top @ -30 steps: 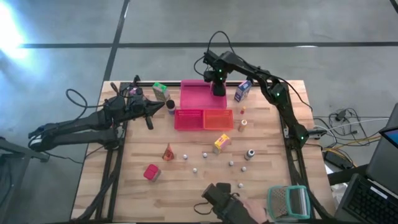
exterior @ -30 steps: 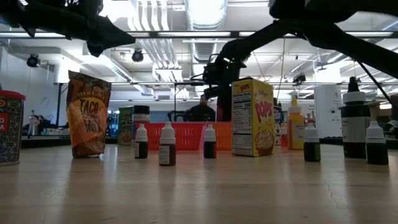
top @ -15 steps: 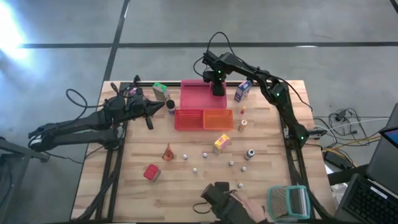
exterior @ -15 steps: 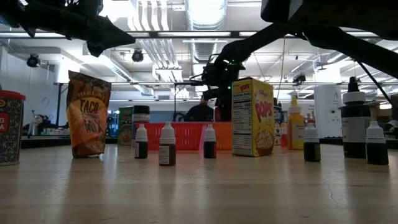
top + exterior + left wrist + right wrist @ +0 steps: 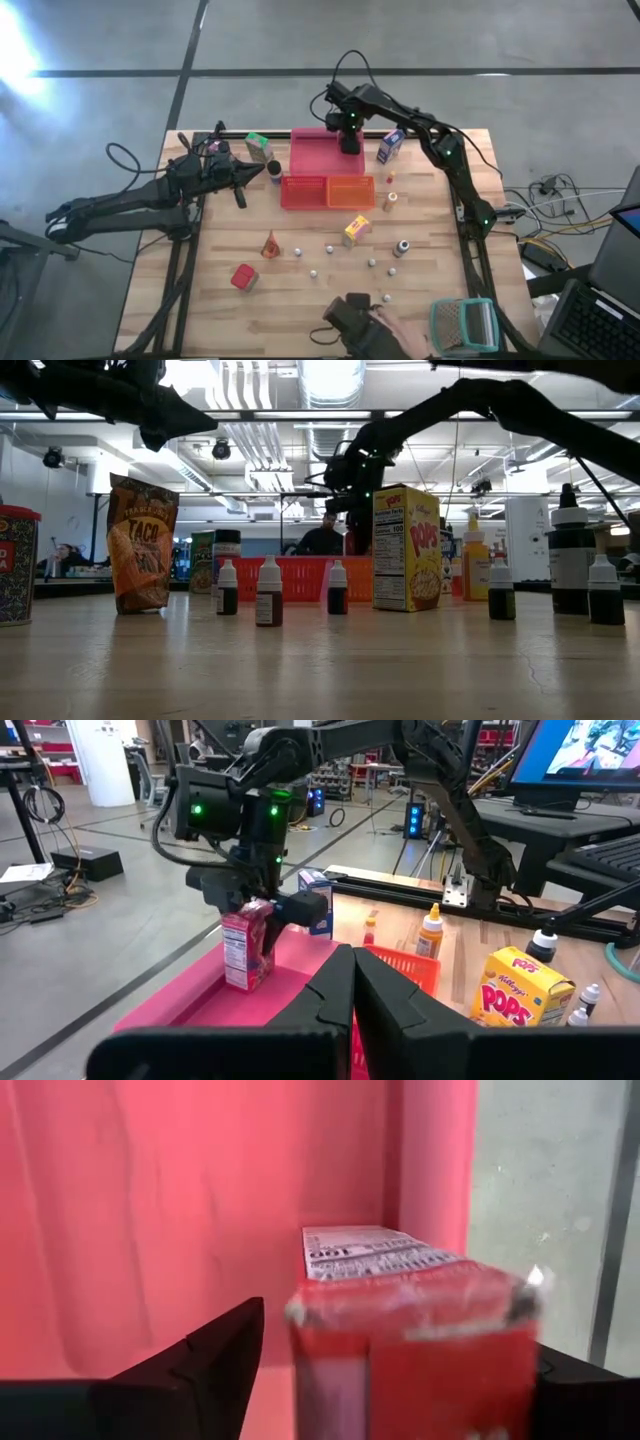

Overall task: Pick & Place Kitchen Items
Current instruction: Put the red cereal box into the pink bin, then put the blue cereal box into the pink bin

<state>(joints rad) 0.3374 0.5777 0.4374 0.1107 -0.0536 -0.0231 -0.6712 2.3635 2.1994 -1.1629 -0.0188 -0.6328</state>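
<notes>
My right gripper [image 5: 350, 138] is open over the far pink tray [image 5: 315, 155], pointing down. Its fingers stand on either side of the top of a pink carton [image 5: 247, 945], which stands upright on its base on that tray; the carton's top [image 5: 415, 1295] fills the right wrist view. My left gripper [image 5: 350, 982] is shut and empty, hovering left of the trays near a small jar [image 5: 275, 168]. A green carton [image 5: 257, 143], a blue carton [image 5: 391, 146], a yellow carton [image 5: 356, 229], a red can [image 5: 243, 277] and small bottles stand on the table. My right gripper comes at the pink carton's top from above. One finger [image 5: 215, 1350] stands clear of the carton's side with a gap showing. The other finger [image 5: 585, 1380] lies right at the opposite side, and I cannot tell whether it touches. The carton rests on the tray.
Red [image 5: 303, 191] and orange [image 5: 350, 190] baskets sit just nearer than the pink tray. An orange bag [image 5: 270, 243] and tiny pale pieces are scattered mid-table. A person's bare hand [image 5: 362, 322] reaches in at the near edge, beside a teal-framed mesh thing [image 5: 463, 325].
My right gripper has risen a little above the pink tray, as the low view shows. The pink carton has stayed standing on the tray.
</notes>
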